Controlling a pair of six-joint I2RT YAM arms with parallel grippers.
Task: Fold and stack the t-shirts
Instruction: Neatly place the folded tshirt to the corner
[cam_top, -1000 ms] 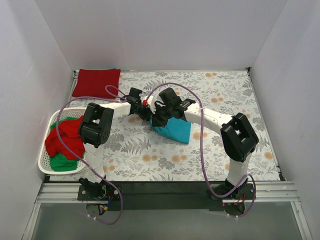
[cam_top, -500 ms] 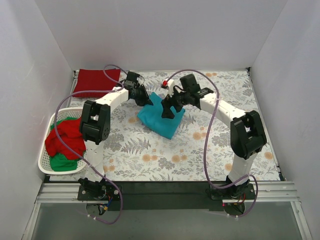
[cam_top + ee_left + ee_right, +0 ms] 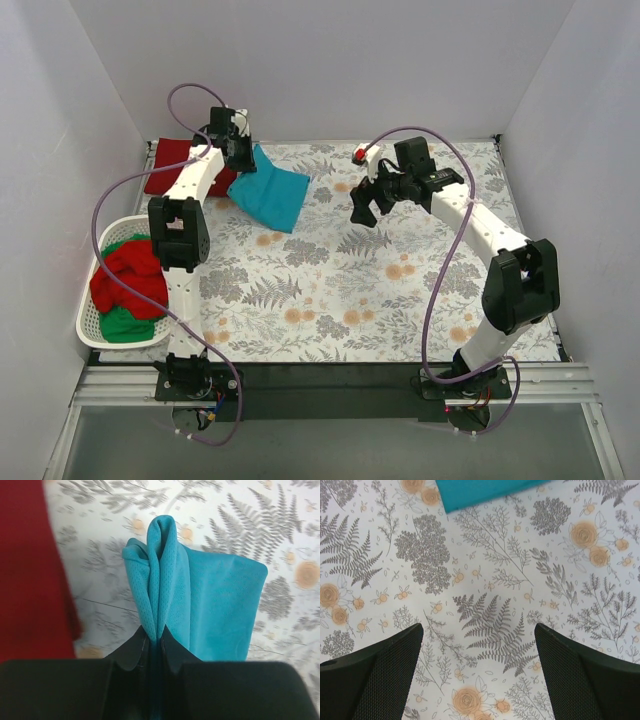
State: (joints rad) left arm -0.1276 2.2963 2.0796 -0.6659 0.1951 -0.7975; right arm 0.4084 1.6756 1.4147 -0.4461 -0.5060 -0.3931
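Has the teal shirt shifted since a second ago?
Yes. The teal shirt, pinched in the left gripper, has gone from the centre to the far left and now sits beside the folded red shirt.

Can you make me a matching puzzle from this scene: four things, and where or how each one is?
1. teal t-shirt
2. folded red t-shirt
3. white basket
4. right gripper

A. open, holding nothing
B. pinched in the left gripper
C. holds crumpled shirts
D. flat at the far left corner

Pairs: 1-B, 2-D, 3-C, 4-A
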